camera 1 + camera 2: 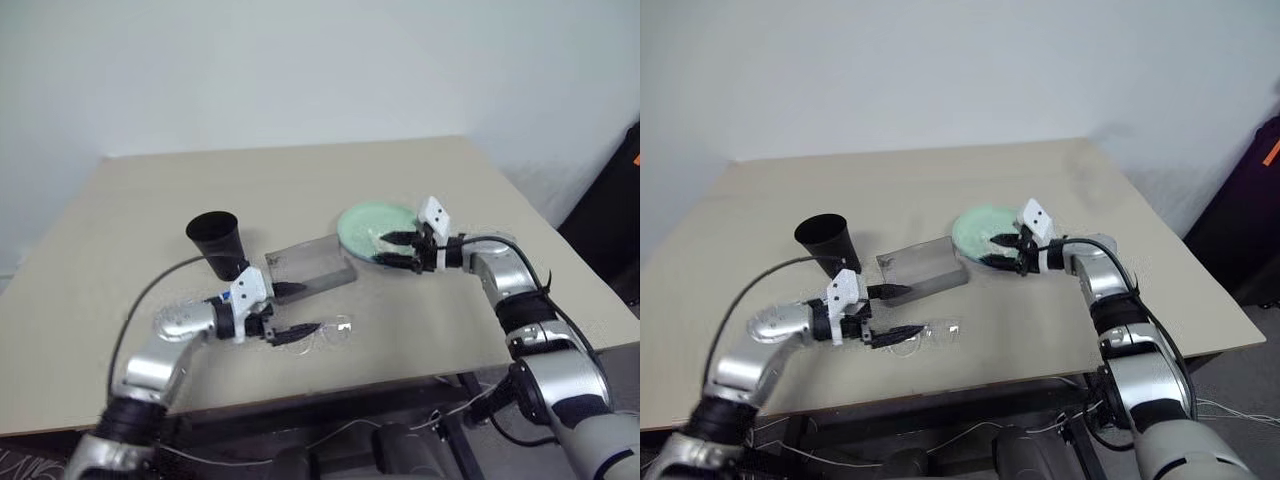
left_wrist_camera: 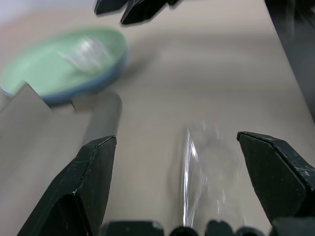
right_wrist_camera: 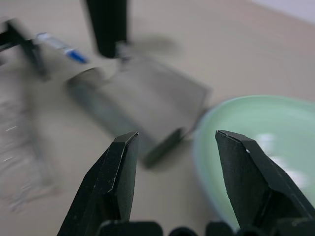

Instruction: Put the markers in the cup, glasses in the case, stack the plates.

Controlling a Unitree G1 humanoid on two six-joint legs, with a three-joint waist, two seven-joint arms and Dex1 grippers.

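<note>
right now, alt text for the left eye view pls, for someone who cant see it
Both grippers hang open over a beige table: the left gripper above the clear glasses, the right gripper at the mint green plate. Between them lies the grey case, with the black cup beside it.

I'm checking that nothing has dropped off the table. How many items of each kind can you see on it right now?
Black cup: 1
Grey case: 1
Plates: 2, green plate stacked on blue plate
Glasses: 1
Marker: 1 in sight
Total: 6
</note>
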